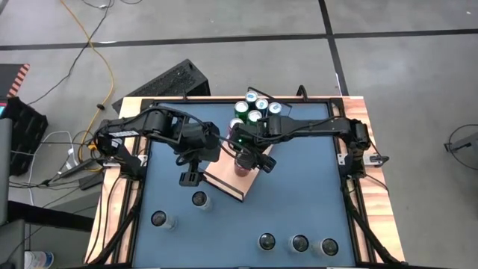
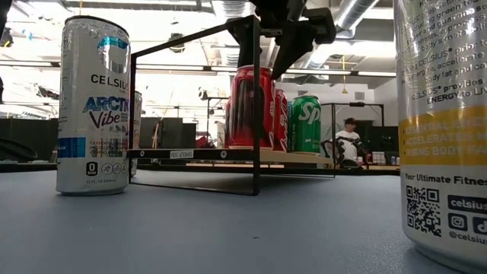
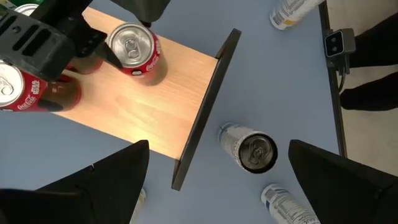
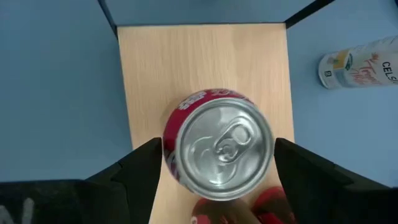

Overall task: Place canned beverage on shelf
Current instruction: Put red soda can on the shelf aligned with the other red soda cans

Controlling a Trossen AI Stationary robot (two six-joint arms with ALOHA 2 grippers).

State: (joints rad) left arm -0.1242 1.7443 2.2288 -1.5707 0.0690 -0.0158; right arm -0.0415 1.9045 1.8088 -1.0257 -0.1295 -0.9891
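A red can [image 4: 217,149] stands upright over the near end of the shelf [image 1: 224,181], a light-wood board with a dark lip [image 3: 202,106] and a thin black wire rail [image 2: 256,114]. My right gripper [image 1: 249,153] is shut on this can from above. Another red can [image 3: 22,87] and several green cans [image 1: 254,108] stand farther back on the shelf. My left gripper [image 3: 219,149] hangs open above the blue table beside the shelf's lip, holding nothing. My right gripper has the red can between its two fingers [image 4: 140,165], one on each opposite side of the can's wall [image 4: 169,146] near the top. The fingers slant steeply down. The can is upright, its base level with the board [image 2: 251,148]; I cannot tell whether it rests there.
Loose tall cans stand on the blue table: one [image 1: 199,199] right under my left gripper, one [image 1: 160,220] nearer the left, three [image 1: 300,243] along the near edge. In the low view one such can [image 2: 93,106] stands left and another [image 2: 449,129] close at right.
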